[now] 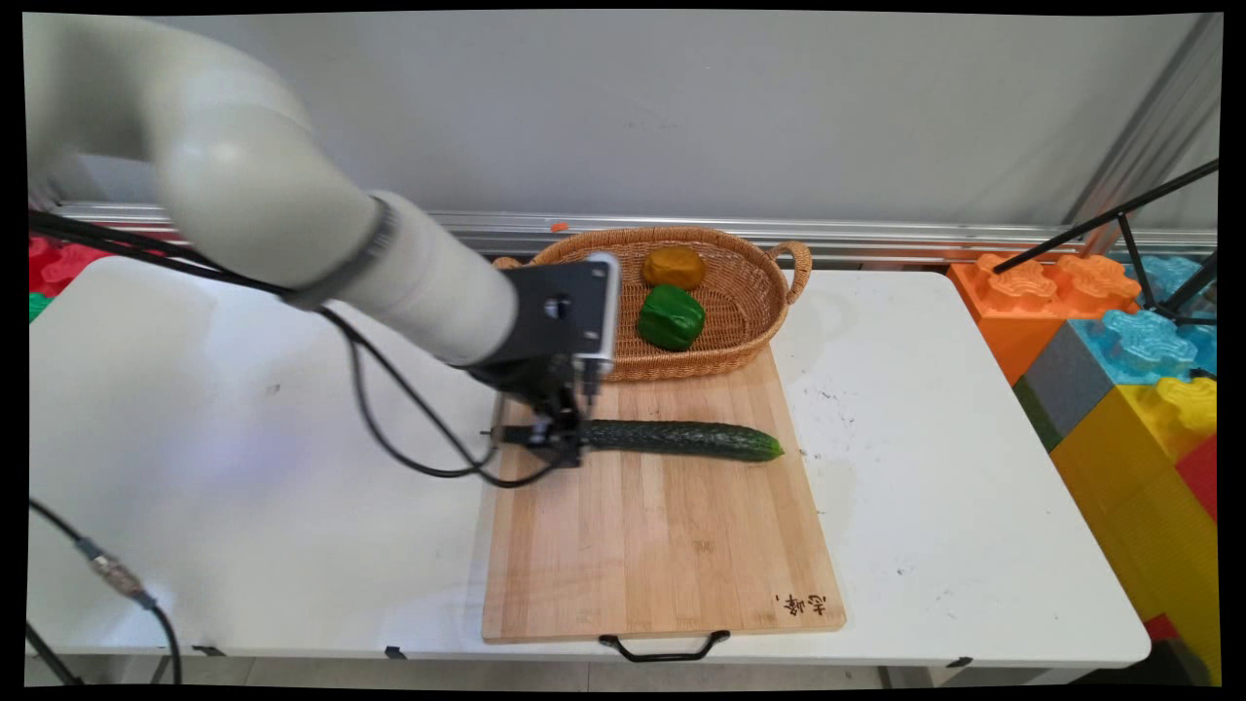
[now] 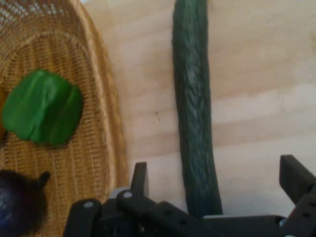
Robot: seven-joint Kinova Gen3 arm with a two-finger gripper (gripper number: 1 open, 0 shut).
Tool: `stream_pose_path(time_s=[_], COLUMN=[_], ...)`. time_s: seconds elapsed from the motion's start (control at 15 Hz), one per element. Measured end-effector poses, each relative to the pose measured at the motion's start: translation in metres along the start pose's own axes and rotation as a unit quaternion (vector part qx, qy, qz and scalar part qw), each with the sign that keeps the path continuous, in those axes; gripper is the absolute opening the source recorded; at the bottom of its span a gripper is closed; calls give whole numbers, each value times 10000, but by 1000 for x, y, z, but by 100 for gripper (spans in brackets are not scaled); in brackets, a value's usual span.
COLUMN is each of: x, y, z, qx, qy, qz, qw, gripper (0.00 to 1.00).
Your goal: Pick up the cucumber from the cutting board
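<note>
A long dark green cucumber (image 1: pixel 681 439) (image 2: pixel 195 113) lies across the upper part of a wooden cutting board (image 1: pixel 662 545) (image 2: pixel 261 98). My gripper (image 1: pixel 552 440) (image 2: pixel 216 165) is down at the cucumber's left end and stands open. One finger is on each side of that end, and there is a gap between each finger and the skin. Just behind the board is a wicker basket (image 1: pixel 701 365) (image 2: pixel 111 123). It holds a green pepper (image 1: pixel 671 316) (image 2: pixel 42 113), an orange-brown vegetable (image 1: pixel 674 267) and a dark purple eggplant (image 2: pixel 15 207), which the arm hides in the main view.
Black cables (image 1: pixel 409 428) hang from the arm to the table left of the board. Large coloured foam blocks (image 1: pixel 1119 331) and a black tripod (image 1: pixel 1158 253) stand past the table's right edge. A black handle (image 1: pixel 662 647) sticks out at the board's near edge.
</note>
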Motion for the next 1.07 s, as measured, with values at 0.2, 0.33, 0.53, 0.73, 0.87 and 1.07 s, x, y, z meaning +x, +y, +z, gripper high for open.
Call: stream_pose_path(time_s=[0.2, 0.33, 0.53, 0.73, 0.87, 1.07], x=[18, 26, 31, 35, 37, 40], y=[-3, -6, -10, -10, -10, -11], z=[35, 56, 80, 106, 115, 126], qx=[49, 116, 196, 159, 126, 83], qy=[-14, -58, -155, -252, -275, -287], qz=[-64, -92, -184, -388, -474, -587], qw=[10000, 9999, 9995, 9988, 9984, 9978], gripper=[100, 100, 100, 100, 100, 100])
